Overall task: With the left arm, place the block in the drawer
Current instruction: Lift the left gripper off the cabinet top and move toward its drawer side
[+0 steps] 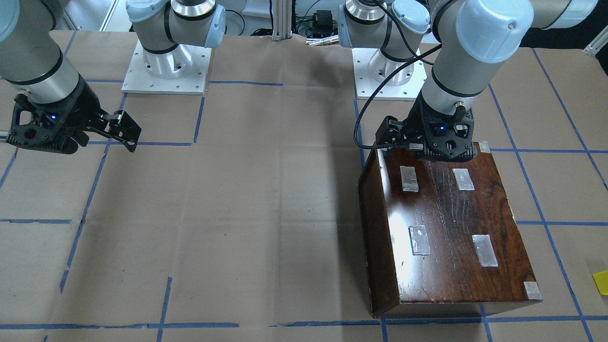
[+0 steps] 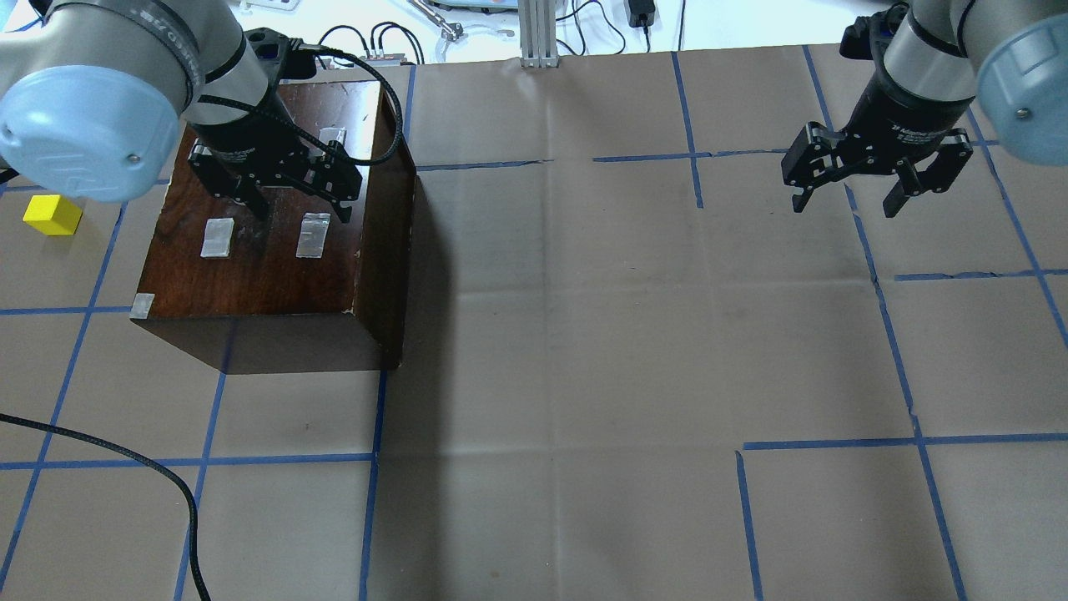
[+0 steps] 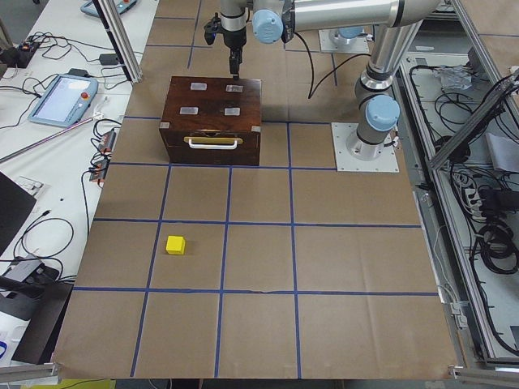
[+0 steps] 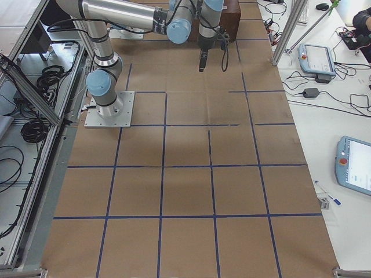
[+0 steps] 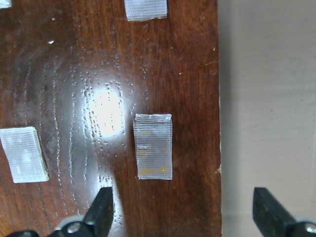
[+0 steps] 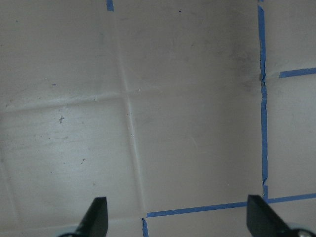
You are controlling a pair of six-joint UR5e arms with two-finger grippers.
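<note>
The yellow block (image 2: pixel 52 214) lies on the brown paper to the left of the dark-brown cabinet (image 2: pixel 267 267), apart from it; it also shows as the block (image 3: pixel 175 244) in the exterior left view. The drawer is shut: only a dark front panel (image 1: pixel 377 237) shows, facing away from the table's middle, and no pale tray. My left gripper (image 2: pixel 302 209) hangs open over the cabinet's taped top, nothing between its fingers (image 5: pixel 101 210). My right gripper (image 2: pixel 845 202) is open above bare paper at the far right.
Pale tape patches (image 5: pixel 153 146) dot the cabinet top. A blue tape grid (image 2: pixel 375 457) marks the paper. A black cable (image 2: pixel 125 459) lies at the near left. Both arm bases (image 1: pixel 166 71) stand at the robot's edge of the table.
</note>
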